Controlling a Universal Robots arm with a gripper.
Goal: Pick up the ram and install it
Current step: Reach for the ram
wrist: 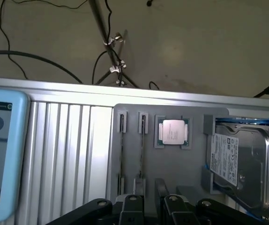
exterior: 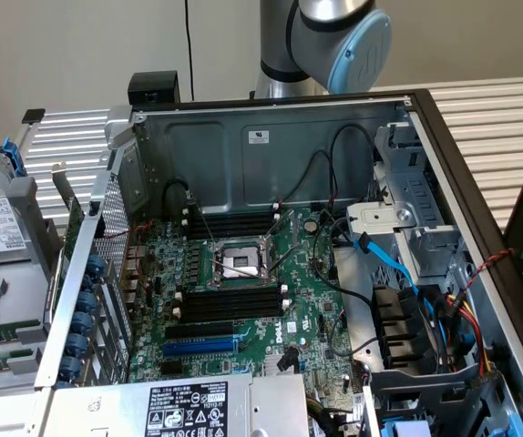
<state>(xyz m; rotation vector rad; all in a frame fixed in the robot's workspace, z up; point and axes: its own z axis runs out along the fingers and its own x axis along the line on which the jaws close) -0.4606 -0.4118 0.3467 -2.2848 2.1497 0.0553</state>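
Slatted aluminium table | grey tray on it | ram on edge in tray, beside CPU | gripper over tray, empty, fingers close together

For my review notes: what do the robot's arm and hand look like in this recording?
The arm is a silver-grey metal tube with rounded joints, and one joint carries a round light-blue cap. The hand has black outer links and two grey metal fingers, each with a round pivot pin near its tip.
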